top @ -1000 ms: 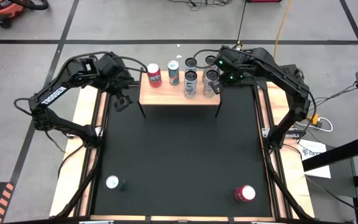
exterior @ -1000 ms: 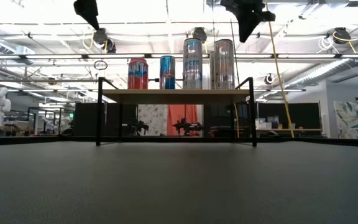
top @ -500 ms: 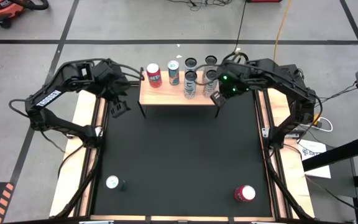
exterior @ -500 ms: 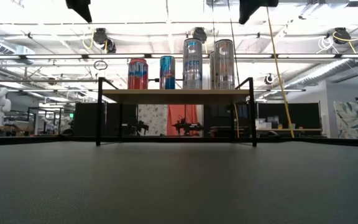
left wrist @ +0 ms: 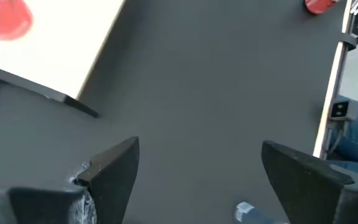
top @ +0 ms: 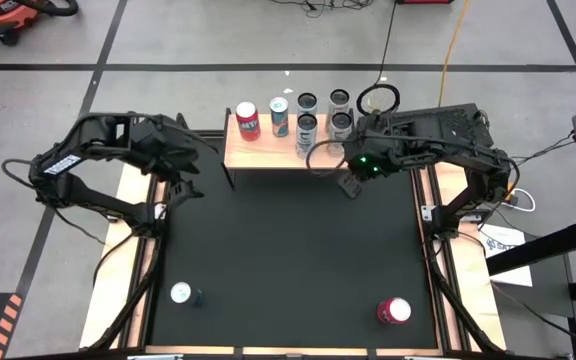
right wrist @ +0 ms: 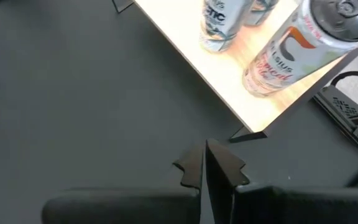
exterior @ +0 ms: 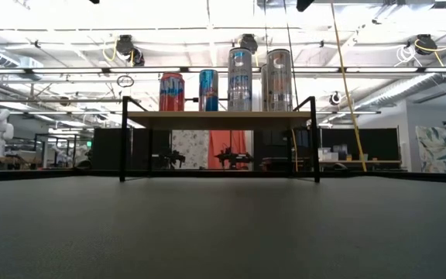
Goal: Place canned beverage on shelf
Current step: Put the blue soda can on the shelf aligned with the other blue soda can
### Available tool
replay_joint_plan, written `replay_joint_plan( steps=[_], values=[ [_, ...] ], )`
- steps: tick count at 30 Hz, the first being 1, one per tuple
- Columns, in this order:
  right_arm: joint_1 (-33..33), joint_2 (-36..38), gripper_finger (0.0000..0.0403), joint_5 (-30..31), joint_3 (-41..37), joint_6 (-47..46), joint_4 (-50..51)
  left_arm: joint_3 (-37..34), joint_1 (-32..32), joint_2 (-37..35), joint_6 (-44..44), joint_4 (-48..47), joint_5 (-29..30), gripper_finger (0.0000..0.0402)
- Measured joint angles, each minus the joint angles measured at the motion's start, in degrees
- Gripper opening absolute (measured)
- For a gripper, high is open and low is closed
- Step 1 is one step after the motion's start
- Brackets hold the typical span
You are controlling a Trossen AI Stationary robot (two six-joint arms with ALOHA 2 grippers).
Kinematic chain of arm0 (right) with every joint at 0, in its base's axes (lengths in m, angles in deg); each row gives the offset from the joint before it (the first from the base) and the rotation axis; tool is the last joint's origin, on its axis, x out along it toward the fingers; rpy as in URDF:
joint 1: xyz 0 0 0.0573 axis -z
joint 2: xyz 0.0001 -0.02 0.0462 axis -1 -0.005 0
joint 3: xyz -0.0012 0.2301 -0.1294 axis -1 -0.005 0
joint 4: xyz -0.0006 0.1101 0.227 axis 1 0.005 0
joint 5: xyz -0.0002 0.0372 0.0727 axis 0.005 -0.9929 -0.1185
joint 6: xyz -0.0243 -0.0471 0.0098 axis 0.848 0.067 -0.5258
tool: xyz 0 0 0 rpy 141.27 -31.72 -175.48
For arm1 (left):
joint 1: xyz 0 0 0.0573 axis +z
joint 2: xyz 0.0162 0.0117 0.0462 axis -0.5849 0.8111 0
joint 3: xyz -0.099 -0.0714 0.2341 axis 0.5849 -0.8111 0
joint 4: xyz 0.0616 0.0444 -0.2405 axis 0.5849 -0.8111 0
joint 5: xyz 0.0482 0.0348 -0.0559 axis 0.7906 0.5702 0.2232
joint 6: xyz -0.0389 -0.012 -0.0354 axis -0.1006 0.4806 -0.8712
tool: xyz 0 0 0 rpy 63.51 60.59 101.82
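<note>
A shelf [top: 288, 150] stands at the far edge of the table [top: 288, 250], midway between its sides, with six cans on top. A short can [top: 248, 121] stands at the shelf's left end, another short can [top: 280, 116] just to its right. Four tall cans [top: 323, 113] are grouped in a two-by-two block at the right end. The left gripper [top: 180, 182] is over the table near the shelf's left front corner, the right gripper [top: 350, 185] near its right front corner. Two more cans sit at the near edge, well apart: one at near left [top: 181, 293], one at near right [top: 393, 311].
</note>
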Motion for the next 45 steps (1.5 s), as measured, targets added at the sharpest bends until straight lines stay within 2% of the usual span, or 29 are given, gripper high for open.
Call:
replay_joint_plan(
  steps=[4, 19, 22, 26, 33, 38, 45],
  values=[
    [-1.88, 0.0, 0.0, 0.0, 0.0, -1.21, -0.01, -0.02, -1.96, 0.0, -4.38, -1.34, 0.01, 0.0338],
    [-7.24, 0.0, 0.0, 0.0, 0.0, -1.88, -0.02, -0.02, -2.2, 0.0, -4.47, 6.58, 0.1, 0.0338],
    [-8.07, 0.0, 0.0, 0.0, 0.0, -1.37, -0.02, -0.02, -2.2, 0.0, -3.72, 7.17, 0.68, 0.0338],
    [-9.01, -0.02, 0.0, 0.0, 0.0, 0.16, -0.02, -0.02, -2.18, 0.02, 1.66, 7.16, 3.21, 0.0338],
    [-9.29, -0.02, 0.0, 0.0, 0.0, 0.96, -0.02, -0.07, -2.2, 0.97, 1.53, 7.59, 3.96, 0.0338],
    [-9.29, -0.02, 0.0, 0.28, -0.09, 2.08, -0.09, -0.07, -2.19, 1.28, -5.78, 7.64, 3.42, 0.0338],
    [-9.29, -0.09, 0.0, 0.28, -2.48, 3.46, -0.02, -0.07, -2.16, 2.51, -9.01, 6.17, 2.04, 0.0338]
  ],
)
